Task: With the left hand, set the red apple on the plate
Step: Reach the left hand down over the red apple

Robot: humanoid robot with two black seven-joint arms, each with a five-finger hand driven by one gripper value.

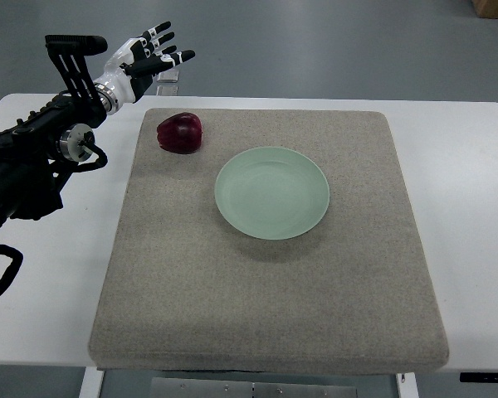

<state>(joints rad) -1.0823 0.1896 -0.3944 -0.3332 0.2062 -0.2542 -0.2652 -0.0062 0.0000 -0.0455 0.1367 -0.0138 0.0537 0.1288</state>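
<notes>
A dark red apple lies on the grey mat near its far left corner. A pale green plate sits empty at the mat's middle, to the right of the apple and nearer me. My left hand is raised beyond the mat's far left corner, above and behind the apple, fingers spread and holding nothing. Its black arm comes in from the left edge. The right arm is out of view.
The mat lies on a white table. A small clear object stands at the table's far edge behind the left hand. Grey floor lies beyond the table.
</notes>
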